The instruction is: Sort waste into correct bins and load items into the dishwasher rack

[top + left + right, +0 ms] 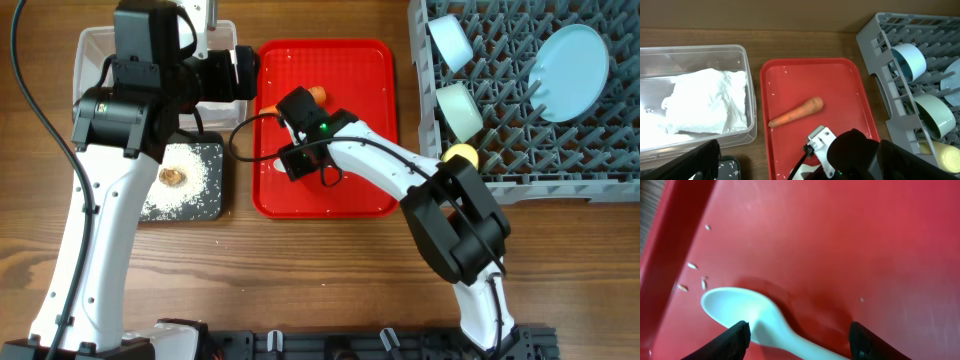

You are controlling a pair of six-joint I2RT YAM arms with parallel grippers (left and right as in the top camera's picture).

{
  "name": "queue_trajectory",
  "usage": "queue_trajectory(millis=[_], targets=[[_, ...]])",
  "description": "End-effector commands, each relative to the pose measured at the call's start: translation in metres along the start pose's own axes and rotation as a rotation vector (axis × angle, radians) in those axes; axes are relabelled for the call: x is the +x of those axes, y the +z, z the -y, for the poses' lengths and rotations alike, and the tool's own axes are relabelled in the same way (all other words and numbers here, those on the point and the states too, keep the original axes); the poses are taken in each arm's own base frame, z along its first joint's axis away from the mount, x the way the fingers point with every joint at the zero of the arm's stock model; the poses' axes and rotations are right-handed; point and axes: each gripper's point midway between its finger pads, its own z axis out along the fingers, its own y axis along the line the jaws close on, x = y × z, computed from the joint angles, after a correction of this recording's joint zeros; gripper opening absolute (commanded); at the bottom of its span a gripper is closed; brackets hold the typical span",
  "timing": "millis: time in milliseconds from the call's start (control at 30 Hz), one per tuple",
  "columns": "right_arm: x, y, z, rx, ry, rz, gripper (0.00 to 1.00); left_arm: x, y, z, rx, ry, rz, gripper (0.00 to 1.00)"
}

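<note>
Locate the right gripper (800, 335) low over the red serving tray (370, 60). Its jaws stand partly open, one on each side of the white spoon (755, 312), and hold nothing. The left finger sits just beside the spoon's neck; the right finger is well apart from it. This straddle is judged to be the set-up for closing on the handle, so the spoon can go to the dishwasher rack (520, 150).

Note the spoon lies bowl-up, flat on the tray, near its raised edge, with loose rice grains (692, 266) beside it.

The left gripper (235, 72) hangs wide open and empty above the clear tub (747, 75), which holds the crumpled napkin (705, 107). The carrot (797, 112) lies on the red tray, unsorted. The black tray (205, 205) carries rice and the brown lump (172, 177).

The plate (570, 60), light-blue bowl (450, 40), pale-green bowl (460, 108) and yellow cup (460, 155) stand in the rack, propped by its pegs.

No brand, label or legible writing appears in any view.
</note>
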Motion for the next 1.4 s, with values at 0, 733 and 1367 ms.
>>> queue_trajectory(millis=[0,733,1367], targets=[[-0.002,-0.021,0.017,0.017,-0.006,0.01,0.65,-0.001,0.0,-0.002,-0.005,-0.009,0.003,1.0],[0.028,0.029,0.027,0.001,-0.277,-0.077,0.34,-0.001,0.0,-0.002,-0.005,-0.009,0.003,1.0],[-0.045,-0.052,0.045,-0.049,-0.116,0.075,0.8,-0.001,0.0,-0.002,-0.005,-0.009,0.003,1.0]])
